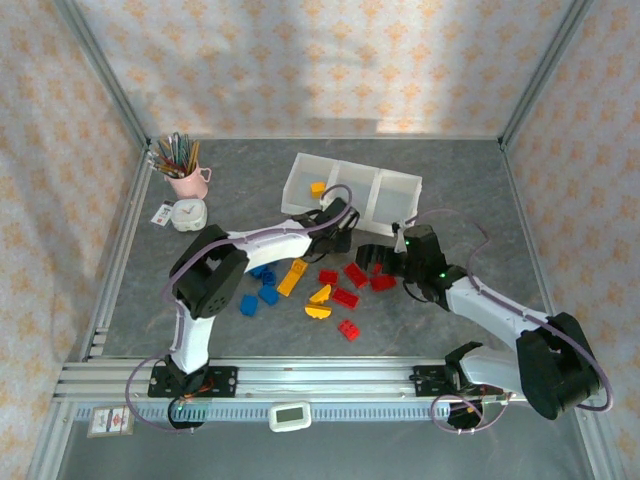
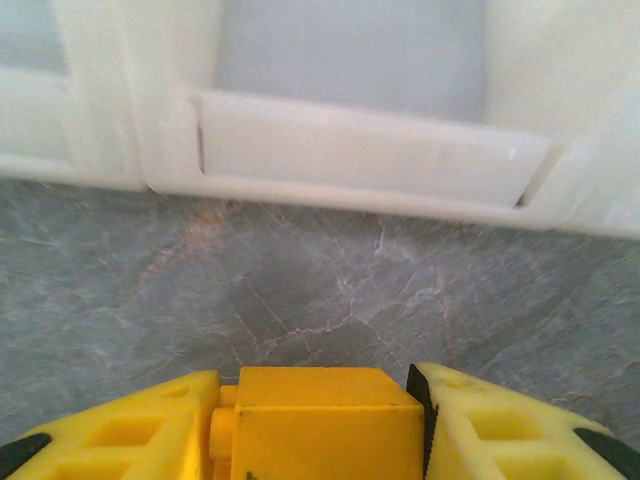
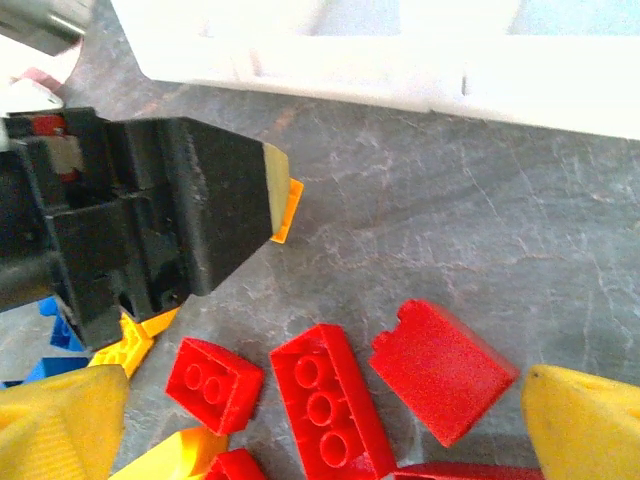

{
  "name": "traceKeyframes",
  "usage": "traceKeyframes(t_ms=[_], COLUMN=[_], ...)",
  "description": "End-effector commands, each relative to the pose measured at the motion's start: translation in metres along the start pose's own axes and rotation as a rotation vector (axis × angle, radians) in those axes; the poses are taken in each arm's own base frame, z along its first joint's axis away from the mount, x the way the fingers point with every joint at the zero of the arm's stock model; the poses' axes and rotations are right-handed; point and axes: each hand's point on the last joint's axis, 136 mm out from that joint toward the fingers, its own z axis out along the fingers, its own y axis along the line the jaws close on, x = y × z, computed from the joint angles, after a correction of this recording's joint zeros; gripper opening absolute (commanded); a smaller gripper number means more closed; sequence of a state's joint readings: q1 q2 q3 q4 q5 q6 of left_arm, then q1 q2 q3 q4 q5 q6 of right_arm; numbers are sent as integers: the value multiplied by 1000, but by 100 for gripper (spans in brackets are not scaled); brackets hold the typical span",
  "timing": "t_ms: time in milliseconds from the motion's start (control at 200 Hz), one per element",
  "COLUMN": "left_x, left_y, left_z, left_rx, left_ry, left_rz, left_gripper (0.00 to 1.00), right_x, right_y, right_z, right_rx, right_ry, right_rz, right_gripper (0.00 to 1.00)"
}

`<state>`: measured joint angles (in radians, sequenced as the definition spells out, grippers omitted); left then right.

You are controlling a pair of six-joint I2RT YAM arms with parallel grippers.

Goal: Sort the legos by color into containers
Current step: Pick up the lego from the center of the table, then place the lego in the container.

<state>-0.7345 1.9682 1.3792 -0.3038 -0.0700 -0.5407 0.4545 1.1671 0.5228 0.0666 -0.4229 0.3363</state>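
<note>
My left gripper (image 1: pixel 337 236) is shut on a yellow brick (image 2: pixel 320 420), just short of the near wall of the three-bin white tray (image 1: pixel 396 181); that wall (image 2: pixel 370 150) stands right ahead. One yellow brick (image 1: pixel 318 187) lies in the tray's left bin. My right gripper (image 1: pixel 373 262) hovers open over the red bricks, with a long red brick (image 3: pixel 325 410), a smooth red block (image 3: pixel 441 368) and a small red brick (image 3: pixel 213 383) between its fingers (image 3: pixel 60 420). The left gripper (image 3: pixel 170 210) shows black in the right wrist view, a yellow brick corner (image 3: pixel 288 208) at its tip.
Loose on the table lie blue bricks (image 1: pixel 262 285), yellow pieces (image 1: pixel 293 277) and more red bricks (image 1: pixel 348 329). A pink cup of pencils (image 1: pixel 185 178) and a small white clock (image 1: pixel 187 213) stand at the back left. Metal frame rails edge the table.
</note>
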Motion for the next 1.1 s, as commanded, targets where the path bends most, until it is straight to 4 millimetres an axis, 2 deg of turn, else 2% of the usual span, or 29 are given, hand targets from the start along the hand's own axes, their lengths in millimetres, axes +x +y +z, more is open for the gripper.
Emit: traceKeyframes(t_ms=[0,150,310,335,355,551,871,1096], left_x=[-40,-80,-118,-128,-127,-162,-194,-190], left_y=[15,33,42,43,45,56,86,93], left_z=[-38,-53,-48,-52,-41,-14,39,66], left_rx=[-31,-62,-64,-63,-78,-103,-172,-151], left_ry=[-120,-208,-271,-294,-283,-322,-337,-315], left_rz=[-35,-109,-172,-181,-181,-255,-345,-371], left_gripper=[47,45,45,45,45,45,46,50], right_x=[-24,-47,-73,-75,-77,-87,-99,-101], right_y=[18,27,20,20,22,23,28,29], right_z=[-9,-13,-15,-15,-15,-5,-4,-2], right_rx=[-43,-39,36,33,29,47,53,56], right_ry=[-56,-112,-204,-213,-220,-213,-226,-218], right_rz=[-28,-40,-7,-5,-4,-13,-32,-36], right_gripper=[100,100,100,100,100,100,100,100])
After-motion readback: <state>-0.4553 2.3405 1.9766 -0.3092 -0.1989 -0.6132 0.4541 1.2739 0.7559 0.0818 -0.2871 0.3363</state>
